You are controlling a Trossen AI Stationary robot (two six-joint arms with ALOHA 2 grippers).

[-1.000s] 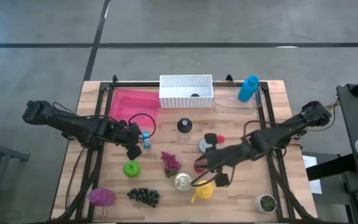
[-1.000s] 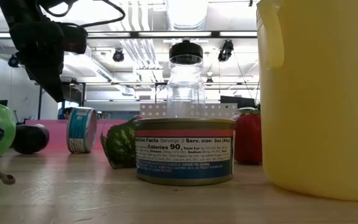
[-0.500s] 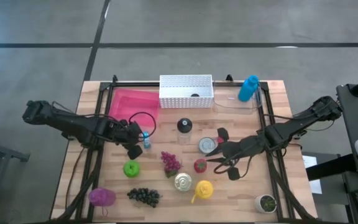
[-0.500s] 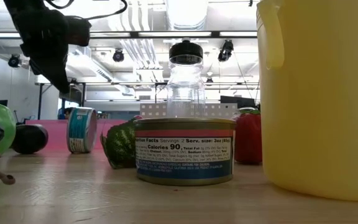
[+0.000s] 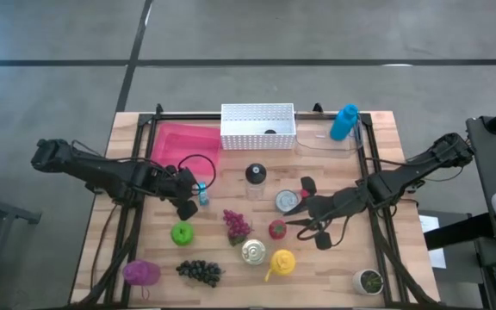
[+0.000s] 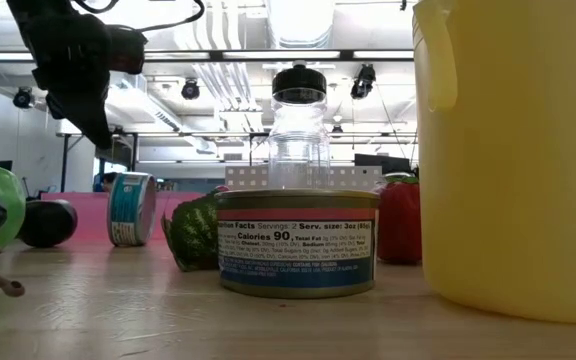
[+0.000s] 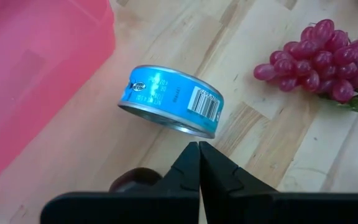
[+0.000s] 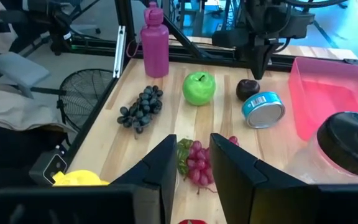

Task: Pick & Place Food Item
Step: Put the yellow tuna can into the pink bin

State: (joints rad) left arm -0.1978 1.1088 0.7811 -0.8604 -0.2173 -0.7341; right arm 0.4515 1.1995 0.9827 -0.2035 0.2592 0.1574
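A small red fruit [image 5: 276,229] rests on the table near its middle, to the right of red grapes [image 5: 236,224] and a silver tin [image 5: 253,251]. My right gripper [image 5: 298,220] hovers just right of the fruit, pointing toward the table's left. It is open by a narrow gap [image 8: 192,146] with nothing in it. My left gripper [image 5: 188,205] hangs shut [image 7: 199,149] above the table. It is over a dark plum [image 7: 132,180] and beside a blue can [image 7: 169,99] lying on its side.
Near me are a green apple [image 5: 182,232], dark grapes [image 5: 200,271], a purple bottle [image 5: 142,273] and a yellow jug [image 5: 282,261]. A black-lidded jar [image 5: 255,175] and a second tin [image 5: 287,201] stand mid-table. A pink tray [image 5: 183,146], white basket [image 5: 257,127] and blue bottle [image 5: 344,122] line the far edge.
My right gripper has drawn back from the red fruit toward the table's right edge, then stopped. The fruit stays where it was on the table.
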